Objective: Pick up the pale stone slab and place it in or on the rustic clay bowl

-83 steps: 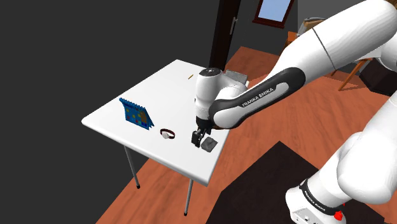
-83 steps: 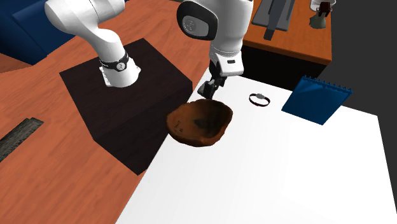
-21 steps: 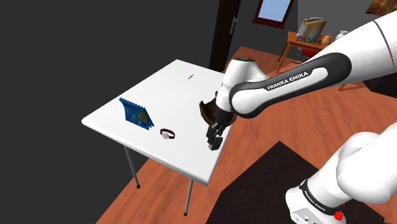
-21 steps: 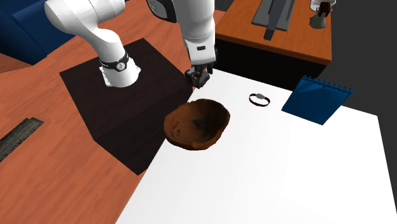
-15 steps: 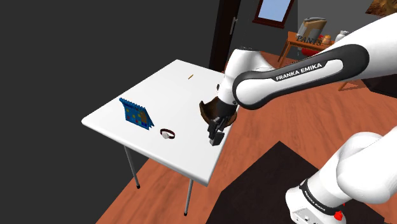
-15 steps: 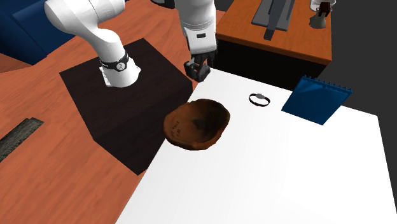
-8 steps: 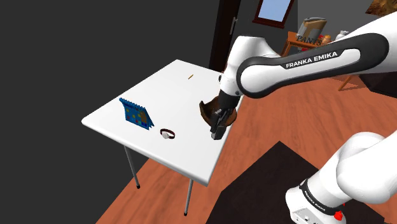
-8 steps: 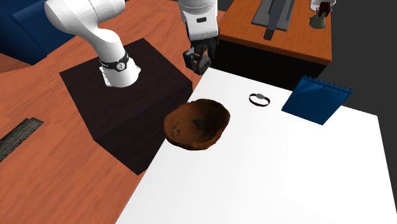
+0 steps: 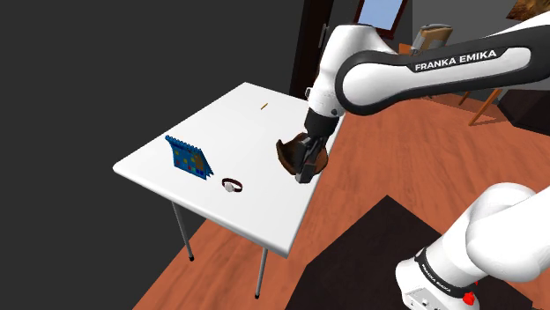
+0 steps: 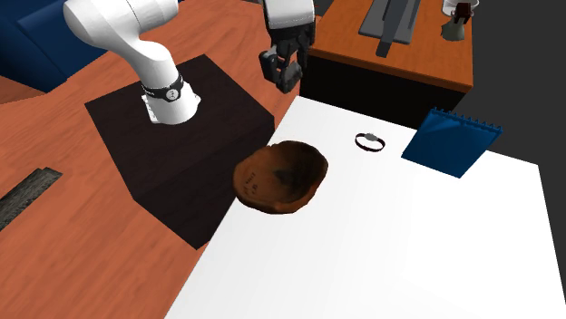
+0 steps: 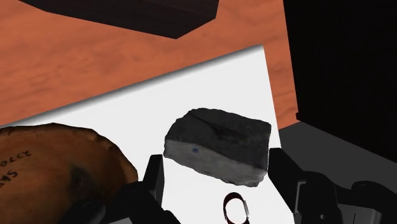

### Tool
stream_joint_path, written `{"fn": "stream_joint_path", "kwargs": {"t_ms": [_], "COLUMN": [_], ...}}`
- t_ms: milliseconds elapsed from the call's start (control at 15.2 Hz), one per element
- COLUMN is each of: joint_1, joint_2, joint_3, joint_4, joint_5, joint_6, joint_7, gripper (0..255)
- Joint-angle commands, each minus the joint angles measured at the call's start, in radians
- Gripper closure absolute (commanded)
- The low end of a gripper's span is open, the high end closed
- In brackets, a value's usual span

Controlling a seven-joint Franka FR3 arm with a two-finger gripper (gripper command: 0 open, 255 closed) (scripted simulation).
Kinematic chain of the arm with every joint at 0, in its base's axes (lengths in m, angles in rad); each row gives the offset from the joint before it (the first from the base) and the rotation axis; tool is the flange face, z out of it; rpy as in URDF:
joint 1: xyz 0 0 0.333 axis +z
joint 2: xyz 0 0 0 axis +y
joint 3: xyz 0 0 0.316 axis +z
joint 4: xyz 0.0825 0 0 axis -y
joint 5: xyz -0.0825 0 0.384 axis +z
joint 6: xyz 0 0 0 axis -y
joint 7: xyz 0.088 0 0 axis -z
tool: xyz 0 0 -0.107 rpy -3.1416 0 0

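Above the white table (image 10: 408,236), raised clear of its top: black gripper (image 10: 283,77), jaws pinching a grey stone slab (image 11: 216,145) by two opposite sides. Brown clay bowl (image 10: 281,175) on the table, near the slab, lower. Small dark band (image 10: 368,141) and blue notepad (image 10: 451,140) lie beyond.

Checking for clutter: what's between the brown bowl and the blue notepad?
A small dark band lies on the table between bowl and notepad, in the second exterior view.
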Motion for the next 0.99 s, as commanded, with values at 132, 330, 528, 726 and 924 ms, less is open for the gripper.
{"fn": "stream_joint_path", "kwargs": {"t_ms": [132,330,528,726,924], "joint_1": [-0.001,-0.014,-0.047,-0.077,-0.104], "joint_2": [-0.019,-0.006,0.056,0.124,0.197], "joint_3": [-0.006,-0.021,-0.060,-0.096,-0.129], "joint_4": [0.036,0.069,0.130,0.202,0.283], "joint_5": [-0.005,-0.017,-0.046,-0.072,-0.093], "joint_6": [-0.055,-0.079,-0.090,-0.104,-0.122], "joint_7": [0.008,-0.007,-0.060,-0.109,-0.155], "gripper": [255,255,255,255,255]}}
